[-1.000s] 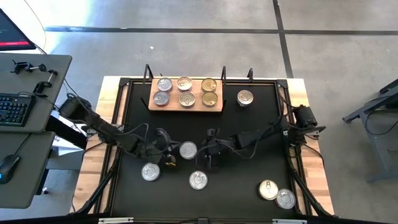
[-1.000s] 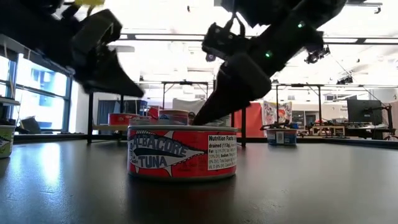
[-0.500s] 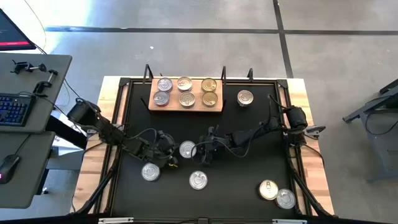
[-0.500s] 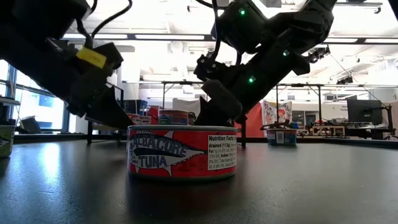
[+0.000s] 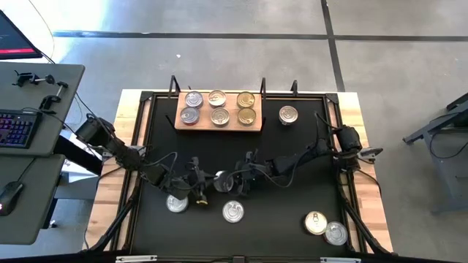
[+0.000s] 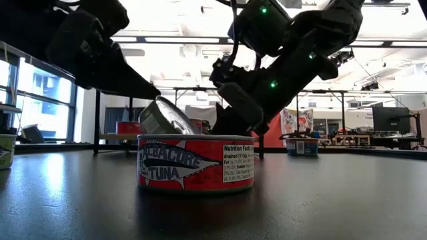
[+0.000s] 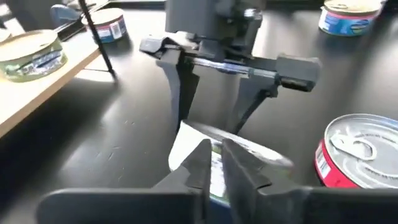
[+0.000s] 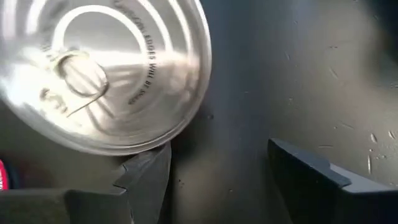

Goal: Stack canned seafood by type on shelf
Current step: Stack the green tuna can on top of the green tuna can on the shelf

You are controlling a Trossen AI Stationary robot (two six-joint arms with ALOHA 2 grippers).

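A black table (image 5: 292, 168) takes up the centre of the overhead frame. At upper centre, the wooden shelf (image 5: 219, 128) holds six tins. At centre, both arms meet over a tilted silver tin (image 6: 163, 119). The left gripper (image 5: 199, 183) pinches its rim; the right gripper (image 5: 238, 183) stands spread beside it. Judged step: picking up. Next, it needs a level, secure grip.

It is a robot lab or workshop: concrete floor (image 5: 219, 58), a desk with keyboard (image 5: 16, 128), workbenches with monitors (image 6: 390, 120) behind.
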